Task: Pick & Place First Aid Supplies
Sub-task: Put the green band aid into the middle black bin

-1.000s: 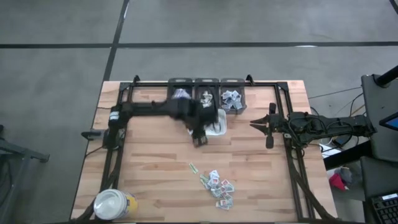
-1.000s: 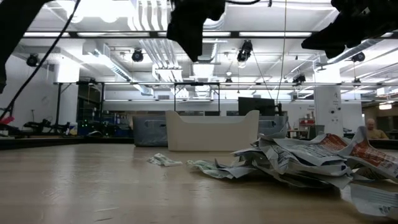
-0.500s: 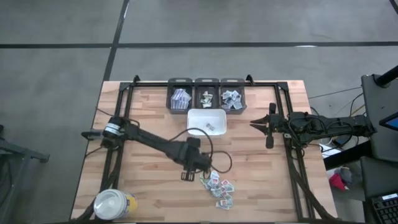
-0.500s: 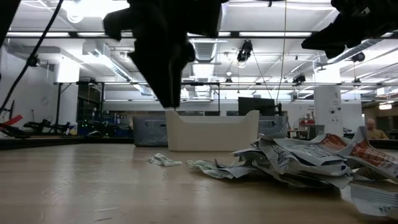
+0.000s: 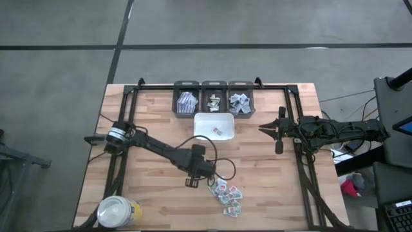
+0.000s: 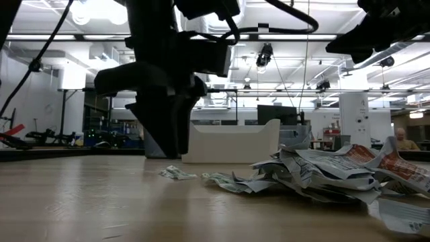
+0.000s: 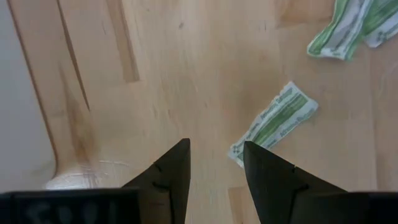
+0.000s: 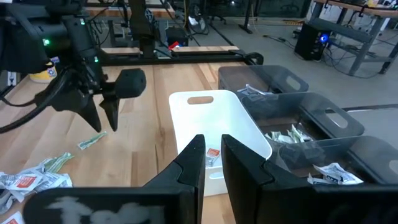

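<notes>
Fingers point(image 7: 168, 171) of left gripper point(image 5: 192, 182) spread, nothing between them; arm has swung from white tray point(image 5: 205, 121) down to bare wood beside packet heap point(image 5: 225, 193), now lower than half a second ago; reads as drop-off done, next pick starting; lone green-striped packet point(image 7: 272, 122) lies flat just beside one fingertip, long, thin, slightly creased; heap mostly white with red or green print; right gripper point(image 5: 278, 133) parked near table's right rail, fingers nearly together, empty.

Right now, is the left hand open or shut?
Open and empty. The left hand shows bare wood between its fingers, poised over a green-striped packet lying flat on the table.
</notes>
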Robot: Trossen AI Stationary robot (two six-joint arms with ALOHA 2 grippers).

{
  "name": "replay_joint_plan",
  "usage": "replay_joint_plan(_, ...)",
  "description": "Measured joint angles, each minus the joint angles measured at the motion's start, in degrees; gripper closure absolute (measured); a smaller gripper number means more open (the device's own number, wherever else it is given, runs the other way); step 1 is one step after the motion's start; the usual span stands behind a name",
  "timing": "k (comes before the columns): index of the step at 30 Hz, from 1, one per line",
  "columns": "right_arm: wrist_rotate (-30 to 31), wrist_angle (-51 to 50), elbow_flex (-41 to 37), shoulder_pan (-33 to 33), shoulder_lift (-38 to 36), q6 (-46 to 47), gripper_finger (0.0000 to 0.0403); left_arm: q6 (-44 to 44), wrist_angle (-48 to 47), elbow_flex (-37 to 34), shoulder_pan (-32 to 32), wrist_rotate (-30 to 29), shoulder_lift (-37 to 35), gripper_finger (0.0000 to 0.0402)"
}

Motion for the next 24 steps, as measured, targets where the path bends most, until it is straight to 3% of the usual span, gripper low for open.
replay_joint_plan(10,0.02,0.00,0.00,0.02,0.00,-0.11,0.0351,0.02,3.21,-2.56,0.09,0.04,0.37,0.0263)
replay_joint_plan(24,0.04,-0.01,0.00,0.01,0.00,-0.13,0.0351,-0.37,3.33,-4.49,0.09,1.05,0.39,0.0318)
